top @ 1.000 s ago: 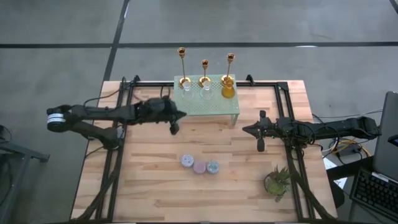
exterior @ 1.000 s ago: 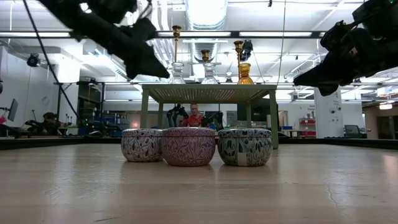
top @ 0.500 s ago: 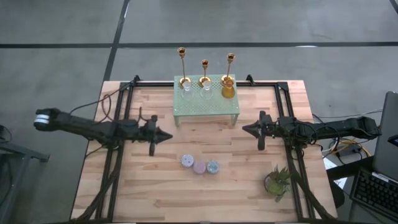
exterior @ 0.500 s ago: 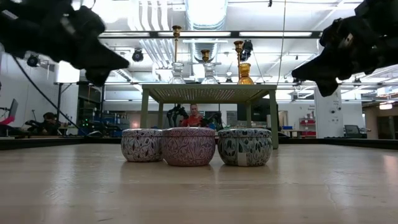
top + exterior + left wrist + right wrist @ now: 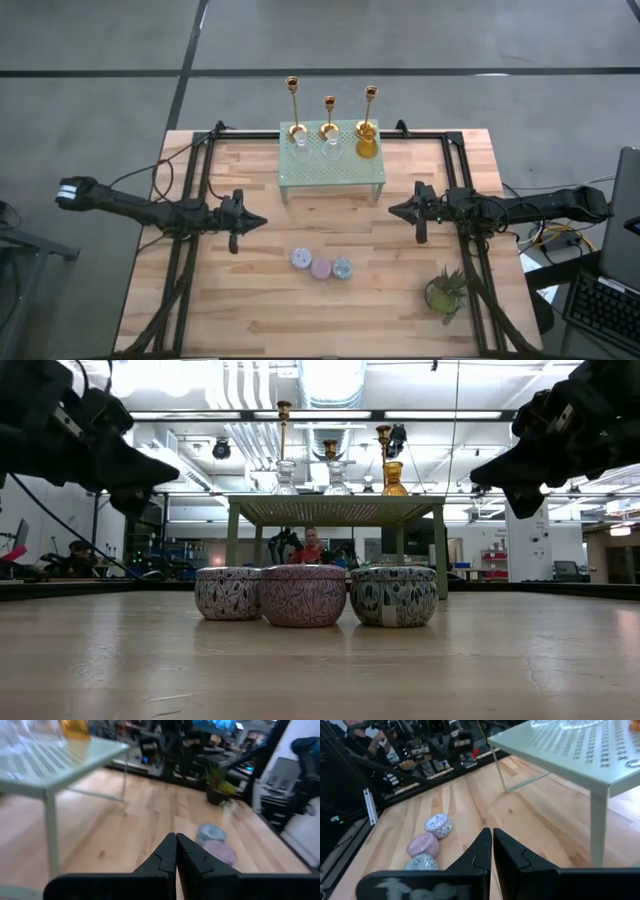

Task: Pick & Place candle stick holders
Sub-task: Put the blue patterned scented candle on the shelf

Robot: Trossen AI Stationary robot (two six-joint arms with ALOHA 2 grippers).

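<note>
Three gold candlestick holders stand upright on their round bases on a pale green perforated stand at the table's far middle; the middle one is shorter. They also show in the low view. My left gripper is shut and empty, above the table to the near left of the stand. My right gripper is shut and empty, to the near right of the stand. Both point toward the table's middle.
Two clear glass cups and an amber jar share the stand with the holders. Three small round candle tins sit at the table's near middle. A potted plant stands at the near right. A person shows far behind the table.
My left gripper has drawn back from the stand's near left corner, going toward the table's left and near edges, and stays shut. The candlestick holders have kept their places.
</note>
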